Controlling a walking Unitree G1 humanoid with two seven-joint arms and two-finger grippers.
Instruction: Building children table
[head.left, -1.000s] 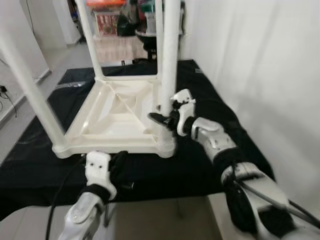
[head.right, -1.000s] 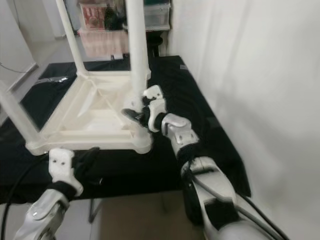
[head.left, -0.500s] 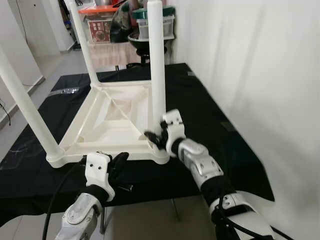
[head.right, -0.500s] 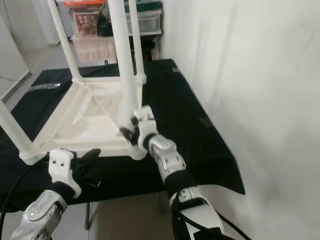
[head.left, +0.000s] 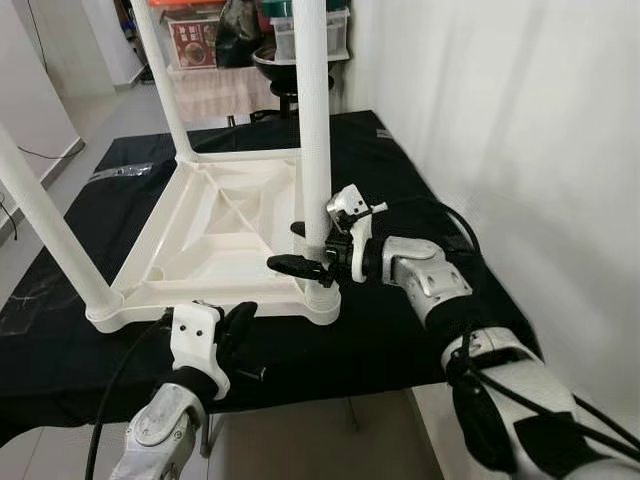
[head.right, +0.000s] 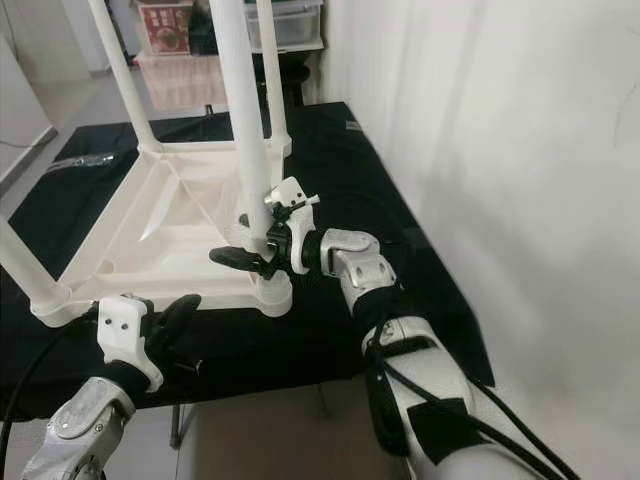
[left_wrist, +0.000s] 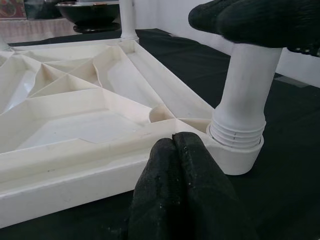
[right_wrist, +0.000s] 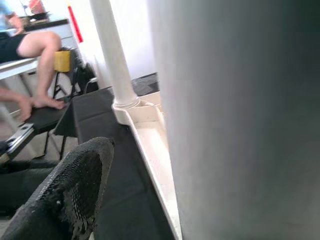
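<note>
A white plastic children's table (head.left: 215, 235) lies upside down on a black cloth, its legs pointing up. My right gripper (head.left: 290, 247) is at the near right leg (head.left: 314, 150), just above its socket (head.left: 322, 300). It is open, one black finger (head.left: 295, 265) passing in front of the leg and the other behind it. In the right wrist view a gap shows between that finger (right_wrist: 70, 190) and the leg (right_wrist: 240, 120). My left gripper (head.left: 240, 322) is shut and empty, with its fingertips (left_wrist: 172, 150) close to the table's near rim (left_wrist: 75, 160).
The black cloth (head.left: 390, 330) ends at a front edge just below my grippers. A white wall (head.left: 520, 120) runs close along the right. Storage boxes and a dark bowl (head.left: 280, 60) stand behind the table. A person's bare legs (right_wrist: 35, 45) rest on a chair.
The head camera has shifted. My right arm has swung out to the right, and its fingers now reach further across the leg, slightly higher above the socket. The left gripper has stayed put.
</note>
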